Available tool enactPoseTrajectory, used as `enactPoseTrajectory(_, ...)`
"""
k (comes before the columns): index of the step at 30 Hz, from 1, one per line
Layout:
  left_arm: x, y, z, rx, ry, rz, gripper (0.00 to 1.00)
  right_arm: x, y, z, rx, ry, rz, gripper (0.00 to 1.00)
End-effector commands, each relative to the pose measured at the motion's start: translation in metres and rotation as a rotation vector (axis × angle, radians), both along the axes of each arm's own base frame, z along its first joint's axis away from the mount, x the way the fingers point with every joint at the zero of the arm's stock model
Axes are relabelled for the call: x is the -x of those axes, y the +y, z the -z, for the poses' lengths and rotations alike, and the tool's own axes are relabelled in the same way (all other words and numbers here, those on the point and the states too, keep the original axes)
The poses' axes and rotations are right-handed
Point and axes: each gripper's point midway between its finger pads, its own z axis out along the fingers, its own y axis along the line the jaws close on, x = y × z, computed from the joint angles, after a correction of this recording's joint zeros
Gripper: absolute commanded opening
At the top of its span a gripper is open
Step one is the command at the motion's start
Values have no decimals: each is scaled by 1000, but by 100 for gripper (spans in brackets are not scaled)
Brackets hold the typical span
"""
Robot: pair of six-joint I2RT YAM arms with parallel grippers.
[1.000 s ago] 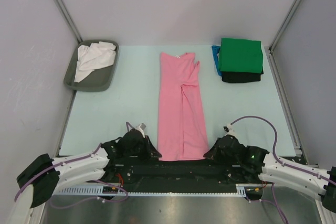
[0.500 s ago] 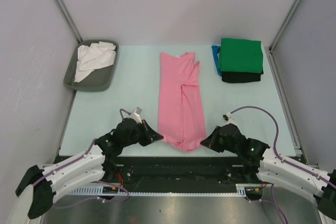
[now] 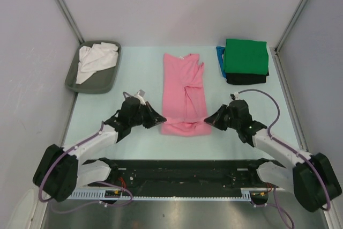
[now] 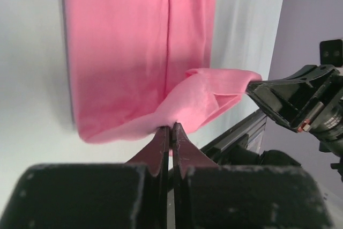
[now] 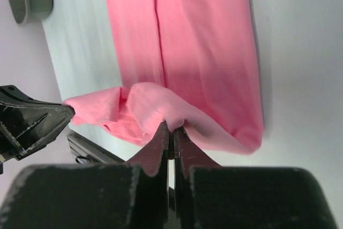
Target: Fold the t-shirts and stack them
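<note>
The pink t-shirt (image 3: 183, 87) lies as a long narrow strip in the middle of the table, collar at the far end. Its near hem is lifted and carried over the lower body. My left gripper (image 3: 162, 121) is shut on the hem's left corner (image 4: 177, 116). My right gripper (image 3: 207, 120) is shut on the hem's right corner (image 5: 161, 108). A folded stack with the green shirt (image 3: 245, 56) on top, black (image 3: 245, 79) under it and blue (image 3: 220, 60) showing at its left sits at the back right. The white shirt (image 3: 95, 58) lies crumpled in the tray.
The grey rounded tray (image 3: 94, 85) stands at the back left by the left wall. Metal frame posts run along both side walls. The black arm mount rail (image 3: 182, 172) lies along the near table edge.
Both grippers have carried the pink shirt's near hem up and away from the near edge toward the collar, doubling the lower part over the body. The strip on the table now looks shorter.
</note>
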Motion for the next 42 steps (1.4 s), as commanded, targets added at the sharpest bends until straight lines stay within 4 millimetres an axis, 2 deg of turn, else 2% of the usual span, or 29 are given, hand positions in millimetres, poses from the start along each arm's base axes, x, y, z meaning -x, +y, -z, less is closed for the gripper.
enactPoseTrajectory(1, -41, -17, -43, 75, -140, 56, 0, -50, 23, -47, -106, -155, -84, 0)
enactPoseTrajectory(2, -52, -19, -44, 73, -138, 55, 0, -56, 26, -47, -107, -157, -92, 0)
enactPoseTrajectory(3, -58, -19, -45, 69, -140, 54, 0, -63, 29, -36, -96, -134, -98, 0)
enactPoseTrajectory(5, -73, -19, -51, 76, -151, 52, 0, -81, 35, -43, -101, -154, -103, 0)
enactPoseTrajectory(6, -79, -19, -43, 69, -130, 48, 0, -88, 36, -30, -90, -121, -103, 0)
enactPoseTrajectory(8, -93, -17, -45, 70, -138, 35, 0, -105, 36, -35, -97, -138, -90, 0)
enactPoseTrajectory(9, -98, -16, -35, 61, -112, 33, 0, -110, 36, -33, -100, -135, -87, 0)
enactPoseTrajectory(10, -102, -16, -34, 62, -112, 30, 0, -117, 33, -23, -94, -111, -76, 0)
enactPoseTrajectory(11, -110, -13, -33, 63, -108, 20, 0, -125, 34, -27, -99, -124, -73, 0)
enactPoseTrajectory(15, -128, -9, -19, 65, -80, 7, 0, -143, 31, -19, -106, -104, -63, 0)
enactPoseTrajectory(16, -131, -9, -9, 62, -58, 6, 0, -146, 30, -17, -106, -100, -64, 0)
enactPoseTrajectory(18, -141, -7, -8, 63, -56, -4, 0, -157, 26, -10, -105, -92, -45, 0)
enactPoseTrajectory(19, -144, -7, 1, 56, -37, -5, 0, -160, 25, -10, -110, -91, -44, 0)
enactPoseTrajectory(20, -151, -6, -1, 58, -41, -11, 0, -165, 22, -3, -111, -75, -36, 0)
enactPoseTrajectory(24, -172, -3, 6, 68, -24, -29, 0, -182, 15, 5, -118, -65, -14, 0)
enactPoseTrajectory(25, -175, -2, 8, 65, -18, -32, 0, -188, 16, 2, -120, -78, -15, 0)
enactPoseTrajectory(27, -188, 0, 11, 58, -10, -40, 0, -195, 15, 10, -120, -63, -12, 0)
enactPoseTrajectory(29, -203, 1, 4, 58, -30, -44, 0, -205, 16, 8, -131, -74, -15, 0)
enactPoseTrajectory(30, -206, 2, 12, 51, -8, -47, 1, -208, 17, 13, -129, -66, -15, 0)
enactPoseTrajectory(32, -219, 3, 7, 56, -22, -53, 15, -221, 14, 9, -136, -81, -3, 0)
enactPoseTrajectory(33, -223, 6, 15, 47, 1, -63, 27, -225, 14, 15, -137, -71, -1, 2)
enactPoseTrajectory(34, -233, 11, 10, 47, -10, -81, 52, -233, 11, 14, -136, -82, 8, 38)
enactPoseTrajectory(35, -236, 14, 11, 44, 4, -91, 85, -246, 9, 5, -137, -104, 20, 57)
enactPoseTrajectory(36, -241, 18, 11, 44, 10, -100, 100, -256, 4, 4, -127, -116, 41, 71)
enactPoseTrajectory(37, -249, 27, 4, 47, -2, -123, 100, -266, -10, 6, -124, -119, 78, 90)
enactPoseTrajectory(38, -251, 32, 0, 50, -10, -135, 100, -274, -20, -1, -120, -142, 111, 98)
enactPoseTrajectory(39, -253, 37, -6, 44, -25, -153, 100, -280, -32, -5, -102, -159, 153, 100)
enactPoseTrajectory(40, -248, 46, -14, 39, -42, -169, 100, -282, -41, -20, -92, -189, 171, 100)
enactPoseTrajectory(42, -237, 52, -21, 18, -62, -167, 100, -275, -56, -21, -37, -175, 190, 100)
